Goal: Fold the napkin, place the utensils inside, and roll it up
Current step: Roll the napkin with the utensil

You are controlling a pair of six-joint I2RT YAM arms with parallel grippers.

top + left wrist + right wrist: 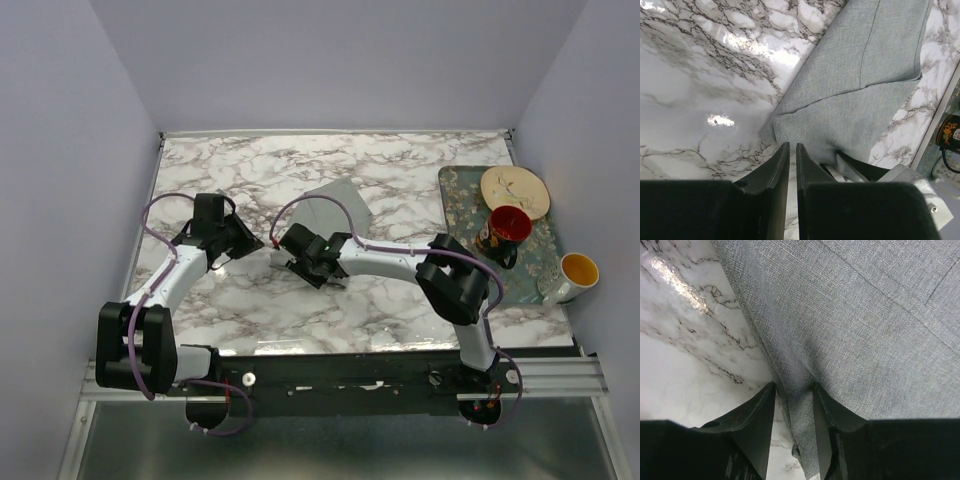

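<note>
The grey-green napkin lies folded on the marble table, just left of centre. My right gripper is at its near edge. In the right wrist view a bunched fold of the napkin stands between the jaws of the right gripper, which are closing on it. My left gripper sits just left of the napkin's near-left corner. In its wrist view the left gripper shows only a narrow slit with marble in it, tips at the edge of the napkin. The utensils are out of view.
A floral-patterned tray stands at the right with a cream plate and a red mug on it. A white cup with a yellow inside sits by the tray's near right corner. Walls close the table on three sides.
</note>
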